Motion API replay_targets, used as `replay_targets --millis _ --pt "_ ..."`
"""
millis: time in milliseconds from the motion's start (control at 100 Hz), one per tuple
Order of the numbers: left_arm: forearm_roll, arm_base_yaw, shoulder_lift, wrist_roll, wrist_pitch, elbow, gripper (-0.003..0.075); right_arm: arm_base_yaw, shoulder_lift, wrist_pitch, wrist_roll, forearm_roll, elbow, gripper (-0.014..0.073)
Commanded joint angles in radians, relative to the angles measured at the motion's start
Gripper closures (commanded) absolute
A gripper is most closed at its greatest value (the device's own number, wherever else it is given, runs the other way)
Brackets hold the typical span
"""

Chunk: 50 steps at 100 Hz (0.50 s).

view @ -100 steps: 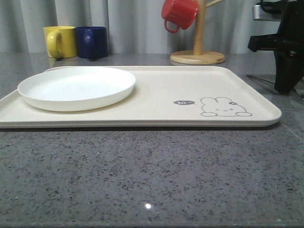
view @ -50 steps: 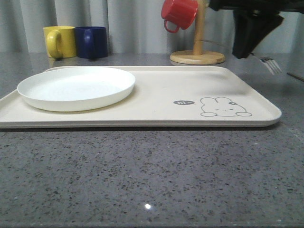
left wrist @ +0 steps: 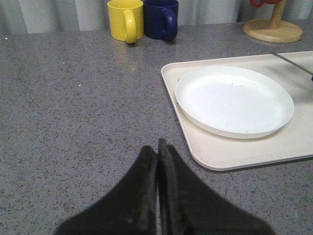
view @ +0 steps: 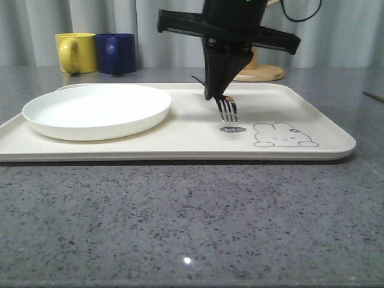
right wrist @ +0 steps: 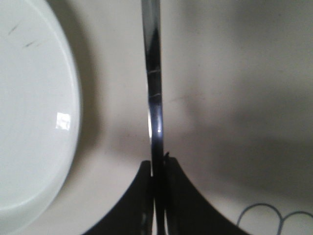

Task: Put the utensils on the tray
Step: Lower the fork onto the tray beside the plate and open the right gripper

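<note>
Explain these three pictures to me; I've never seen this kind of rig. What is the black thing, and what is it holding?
This is a two-armed robot at a speckled grey stone table. The front view looks across the table; the other two come from cameras on each wrist. The black shape is the right arm's tool, shut on a slim shiny silver fork, tines down over the large cream rectangular tray. A round white plate sits on the tray. The left tool is shut, empty, above bare table. Yellow and dark blue mugs stand behind.
</note>
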Motion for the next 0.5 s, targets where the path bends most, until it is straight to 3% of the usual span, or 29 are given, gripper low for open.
replay_targets --millis 0,370,490 --pt "0.000 -0.005 0.013 -0.008 -0.072 -0.025 0.0739 -0.002 -0.035 -0.047 0.078 -0.003 -0.036 0.0652" --pt "0.000 -0.005 0.013 -0.008 -0.072 -0.025 0.0739 -0.002 -0.011 -0.099 0.128 -0.005 -0.035 0.0645" --pt "0.000 -0.005 0.013 -0.008 -0.072 -0.025 0.0739 -0.002 -0.011 -0.098 0.128 -0.013 -0.035 0.0557"
